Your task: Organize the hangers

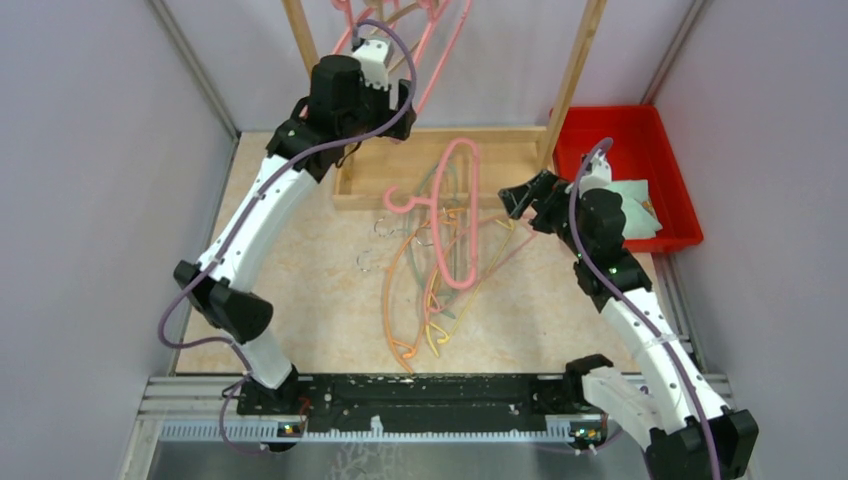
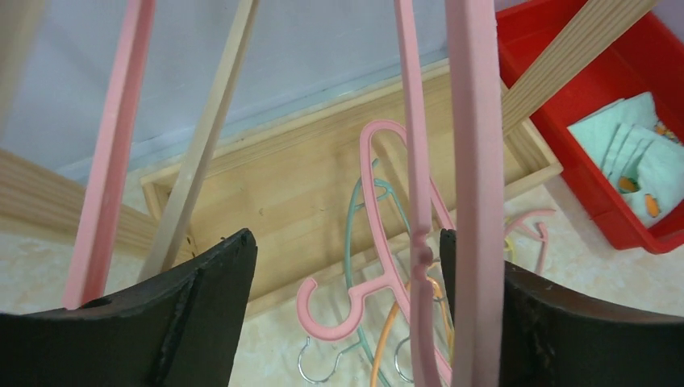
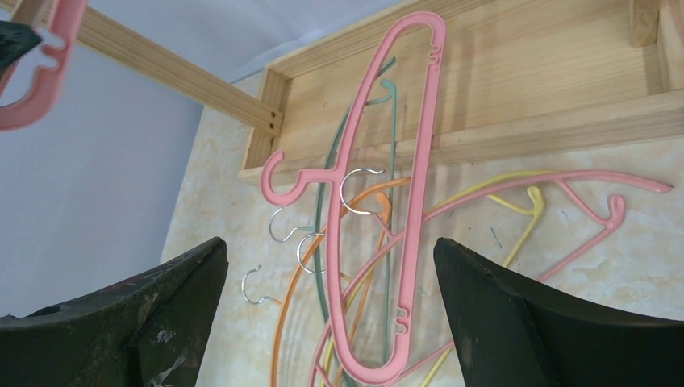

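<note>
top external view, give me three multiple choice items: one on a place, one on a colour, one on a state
1. Where does the red bin stand?
A. left of the wooden rack base
B. right of the wooden rack base
C. on the arms' mounting rail

2. What colour is the thick hanger lying on top of the pile of hangers?
A. pink
B. blue
C. black

3. What state is the right gripper in?
A. shut on a yellow hanger
B. shut on the bin's rim
C. open, holding nothing

Answers:
1 B, the bin sits past the base's right end.
2 A, its broad loop is pink in all the views.
3 C, the right wrist view shows the jaws spread wide above the pile.
</note>
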Controlling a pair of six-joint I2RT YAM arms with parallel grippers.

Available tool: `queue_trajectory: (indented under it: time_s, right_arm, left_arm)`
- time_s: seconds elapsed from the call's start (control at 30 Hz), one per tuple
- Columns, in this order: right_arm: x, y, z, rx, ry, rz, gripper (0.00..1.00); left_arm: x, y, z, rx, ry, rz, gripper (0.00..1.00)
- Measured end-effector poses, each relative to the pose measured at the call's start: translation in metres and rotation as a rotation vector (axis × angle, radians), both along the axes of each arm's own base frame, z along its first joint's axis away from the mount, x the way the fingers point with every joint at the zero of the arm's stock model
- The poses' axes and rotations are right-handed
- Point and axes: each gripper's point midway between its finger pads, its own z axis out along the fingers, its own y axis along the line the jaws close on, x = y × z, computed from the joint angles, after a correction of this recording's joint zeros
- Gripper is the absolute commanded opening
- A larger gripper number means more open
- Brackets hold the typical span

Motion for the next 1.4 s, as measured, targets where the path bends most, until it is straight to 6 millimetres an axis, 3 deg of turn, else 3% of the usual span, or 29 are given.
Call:
queue_trajectory:
  time_s: [0.03, 0.17, 0.3, 0.57, 0.8, 1.07, 1.27, 1.4]
  right_arm:
    - [0.0, 0.001, -0.001, -0.001, 0.004, 0.003, 0.99]
    - [0.001, 0.003, -0.009, -0.002, 0.021, 0.018, 0.99]
    - [0.002, 0.007, -0.029, -0.008, 0.065, 0.036, 0.99]
    - [0.02, 0.017, -0.072, -0.021, 0.16, 0.069, 0.98]
    - [0.04, 0.027, -0.12, -0.034, 0.255, 0.093, 0.9]
    - [0.06, 0.044, -0.175, -0.05, 0.365, 0.137, 0.76]
    - [0.07, 0.056, -0.186, -0.034, 0.371, 0.168, 0.71]
    - [0.072, 0.064, -0.192, -0.023, 0.374, 0.189, 0.6]
  left_arm:
    - [-0.007, 0.004, 0.008, -0.005, -0.013, -0.001, 0.99]
    - [-0.032, 0.019, 0.03, -0.028, -0.066, -0.004, 1.0]
    - [-0.055, 0.032, 0.032, -0.038, -0.079, -0.012, 1.0]
    - [-0.094, 0.047, -0.011, -0.04, -0.012, -0.036, 1.0]
    - [-0.12, 0.047, -0.026, -0.089, 0.016, -0.088, 0.98]
    - [-0.135, 0.038, -0.049, -0.123, 0.072, -0.153, 0.96]
    - [-0.153, 0.032, -0.073, -0.142, 0.124, -0.192, 0.95]
    - [-0.159, 0.029, -0.095, -0.146, 0.168, -0.204, 0.95]
